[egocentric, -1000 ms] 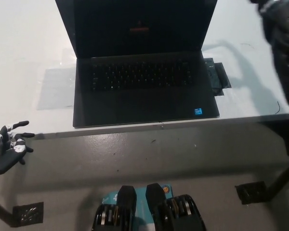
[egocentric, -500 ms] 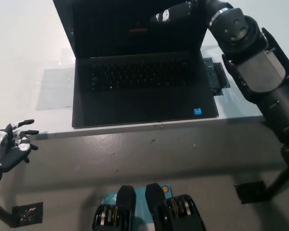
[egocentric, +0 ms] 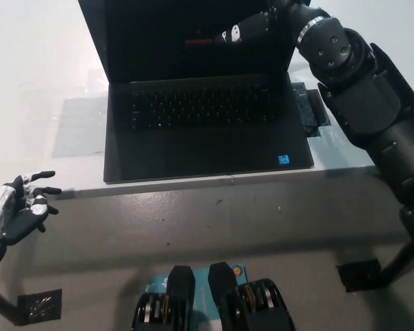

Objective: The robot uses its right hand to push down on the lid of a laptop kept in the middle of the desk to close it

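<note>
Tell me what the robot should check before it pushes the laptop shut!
1. Laptop lid open and waiting to be pushed: ok.
2. Right hand up at the screen: ok.
3. Right hand actually touching the lid: cannot tell.
4. Nothing lying on the keyboard: ok.
5. Left hand off the desk, out of the way: ok.
6. Black thing beside the laptop's right edge clear of the lid: cannot tell.

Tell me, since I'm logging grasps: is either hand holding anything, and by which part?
Nothing is held. The right hand reaches over the open laptop's screen; the left hand hovers half open at the desk edge.
</note>
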